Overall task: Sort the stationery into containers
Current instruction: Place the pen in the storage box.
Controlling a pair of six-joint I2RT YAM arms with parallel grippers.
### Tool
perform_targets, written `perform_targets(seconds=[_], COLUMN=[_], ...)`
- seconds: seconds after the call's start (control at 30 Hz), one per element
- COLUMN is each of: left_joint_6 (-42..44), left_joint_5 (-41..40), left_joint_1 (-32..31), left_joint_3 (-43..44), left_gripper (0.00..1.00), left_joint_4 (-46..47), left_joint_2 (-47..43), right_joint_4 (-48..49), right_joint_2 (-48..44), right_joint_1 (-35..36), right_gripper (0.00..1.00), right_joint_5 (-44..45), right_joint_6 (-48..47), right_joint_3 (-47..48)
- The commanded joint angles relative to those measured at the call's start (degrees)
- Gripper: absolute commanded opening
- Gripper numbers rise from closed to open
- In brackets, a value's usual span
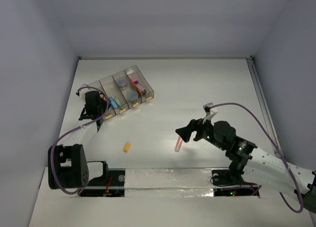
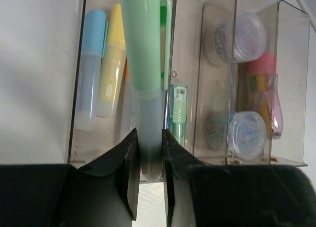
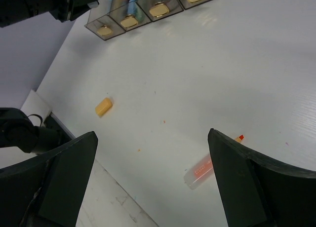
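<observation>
The smoky clear four-compartment tray (image 1: pixel 101 82) stands at the back left. My left gripper (image 1: pixel 94 106) is at its near-left end, shut on a green marker (image 2: pixel 143 64) that points along over a left compartment of the tray (image 2: pixel 197 89). Inside lie a blue marker (image 2: pixel 91 64), a yellow marker (image 2: pixel 111 59), a small green piece (image 2: pixel 178 113), two round pots (image 2: pixel 247 135) and a pink marker (image 2: pixel 269 89). My right gripper (image 1: pixel 185 133) is open and empty above a pink marker (image 1: pixel 178 144) that lies on the table (image 3: pixel 202 170), near my right finger. A yellow eraser block (image 1: pixel 127 147) lies loose (image 3: pixel 103 106).
The tray's near end (image 3: pixel 148 5) and the left arm (image 3: pixel 49 5) show at the top of the right wrist view. A taped strip (image 1: pixel 168 180) runs along the table's front edge between the arm bases. A purple cable (image 1: pixel 69 133) loops from the left arm.
</observation>
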Motion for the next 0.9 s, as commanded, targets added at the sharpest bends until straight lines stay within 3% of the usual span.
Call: perform_targets(seconds=[0.0, 0.13, 0.17, 0.27, 0.37, 0.47, 0.5, 0.57, 0.63, 0.7, 0.8, 0.87], left_joint_6=[1.29, 0.94, 1.02, 1.03, 1.20, 1.72, 2.16, 3.65, 4.45, 5.59, 5.95, 6.12], left_joint_5=[-3.49, -5.17, -5.17, -5.08, -3.42, -1.74, -1.04, -0.42, 0.36, 2.65, 6.59, 9.85], left_joint_1=[0.37, 0.37, 0.37, 0.37, 0.37, -1.37, -2.43, -7.16, -11.13, -16.65, -22.46, -24.58], left_joint_3=[4.11, 4.47, 4.47, 4.29, 3.77, 3.24, 3.41, 4.11, 4.38, 4.30, 2.46, 1.05], left_gripper=[0.14, 0.35, 0.45, 0.65, 0.74, 0.74, 0.74, 0.73, 0.71, 0.66, 0.59, 0.47], left_joint_4=[-1.51, -2.48, -2.65, -2.39, -1.42, 0.07, 0.25, 0.42, 0.60, 1.39, 2.53, 3.06], left_joint_2=[0.64, 0.38, 0.21, -0.14, -1.46, -5.06, -7.24, -9.63, -12.44, -14.12, -14.47, -14.04], right_joint_4=[1.59, 1.68, 1.59, 0.45, -1.73, -4.03, -4.47, -6.31, -7.72, -8.34, -9.04, -9.57], right_joint_2=[0.94, 2.61, 2.87, 4.19, 5.77, 9.02, 10.16, 14.62, 17.98, 22.72, 29.30, 32.65], right_joint_1=[-0.13, -0.13, -0.13, -0.13, -0.13, -0.13, -0.13, -0.13, -0.13, -0.13, -0.13, -0.13], right_gripper=[1.00, 1.00, 1.00, 1.00, 0.99, 0.90, 0.72, 0.64, 0.67, 0.78, 0.85, 0.85], right_joint_5=[-1.48, -1.13, -1.04, 0.01, 1.50, 2.74, 2.82, 3.44, 3.09, 2.13, 0.89, 0.89], right_joint_6=[0.47, 0.30, 0.21, 0.12, -0.05, -0.14, -0.05, 0.64, 1.17, 2.40, 4.34, 5.56], right_joint_3=[0.12, 0.21, 0.30, 0.47, 0.65, 1.26, 1.53, 2.32, 4.07, 5.82, 7.93, 9.17])
